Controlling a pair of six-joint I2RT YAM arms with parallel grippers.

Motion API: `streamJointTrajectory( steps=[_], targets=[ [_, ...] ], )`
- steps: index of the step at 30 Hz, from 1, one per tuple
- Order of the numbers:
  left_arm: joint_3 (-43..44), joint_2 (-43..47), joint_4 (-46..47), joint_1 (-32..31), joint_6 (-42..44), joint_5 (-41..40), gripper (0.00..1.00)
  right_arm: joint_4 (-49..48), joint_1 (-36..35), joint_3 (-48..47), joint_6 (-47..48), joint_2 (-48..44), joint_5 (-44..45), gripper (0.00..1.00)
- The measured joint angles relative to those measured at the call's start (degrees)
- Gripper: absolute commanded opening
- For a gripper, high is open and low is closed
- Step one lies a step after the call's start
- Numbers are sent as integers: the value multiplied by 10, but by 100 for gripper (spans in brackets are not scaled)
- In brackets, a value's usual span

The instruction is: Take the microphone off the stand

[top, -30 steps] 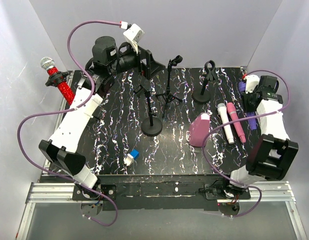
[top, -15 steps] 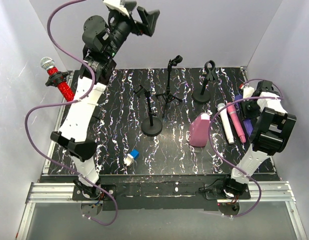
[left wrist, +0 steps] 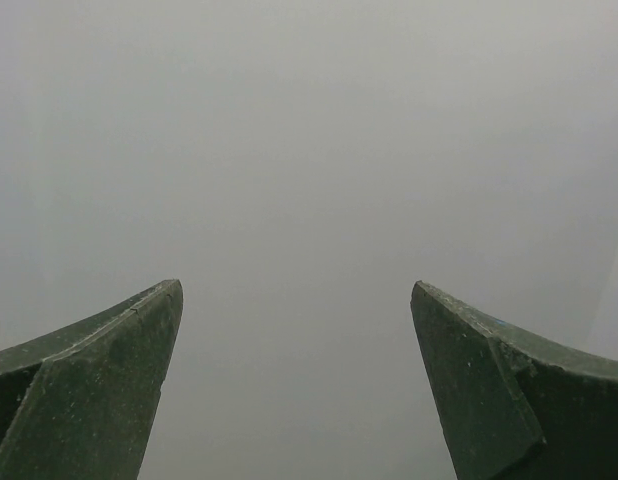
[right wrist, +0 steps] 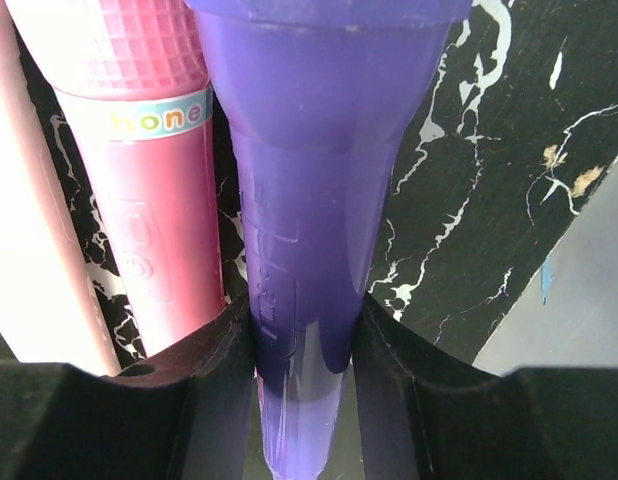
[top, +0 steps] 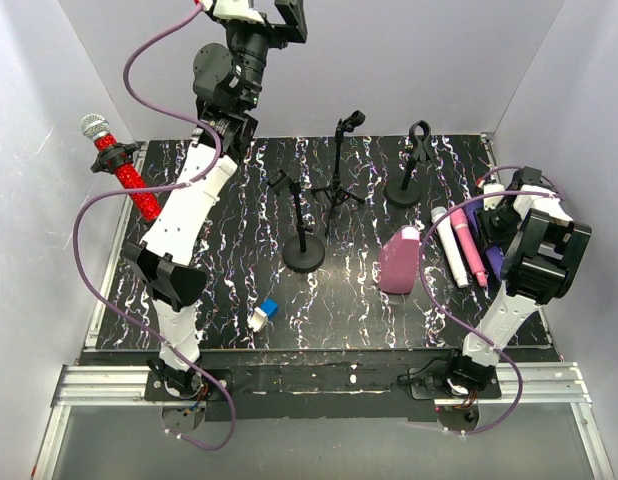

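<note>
A red glitter microphone (top: 124,172) with a silver head sits tilted in a black clip at the table's far left edge. My left gripper (top: 291,15) is raised high above the table's back, open and empty; its wrist view (left wrist: 294,290) shows only the grey wall. My right gripper (right wrist: 304,310) is shut on the handle of a purple microphone (right wrist: 319,170) that lies on the table at the right (top: 492,262). Three black stands, one round-based (top: 304,250), one tripod (top: 339,175) and one clip stand (top: 414,165), carry no microphone.
A pink microphone (top: 471,245) and a white microphone (top: 450,243) lie beside the purple one. A pink bottle (top: 399,260) stands near the centre right. A small blue and white piece (top: 262,315) lies at the front. Grey walls enclose the table.
My left arm has lifted from the table's back left to high above it. My right arm has folded in closer over the purple microphone.
</note>
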State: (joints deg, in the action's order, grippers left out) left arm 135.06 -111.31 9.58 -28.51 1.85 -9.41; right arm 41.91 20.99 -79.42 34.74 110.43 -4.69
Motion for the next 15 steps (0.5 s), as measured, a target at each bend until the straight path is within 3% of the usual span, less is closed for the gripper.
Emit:
streamJointTrajectory(
  steps=[8, 15],
  targets=[
    [-40, 4, 79, 18, -87, -90, 98, 21, 0, -15, 29, 10, 11, 44],
    [40, -10, 9, 88, -242, -146, 98, 23, 12, -28, 33, 18, 15, 52]
  ],
)
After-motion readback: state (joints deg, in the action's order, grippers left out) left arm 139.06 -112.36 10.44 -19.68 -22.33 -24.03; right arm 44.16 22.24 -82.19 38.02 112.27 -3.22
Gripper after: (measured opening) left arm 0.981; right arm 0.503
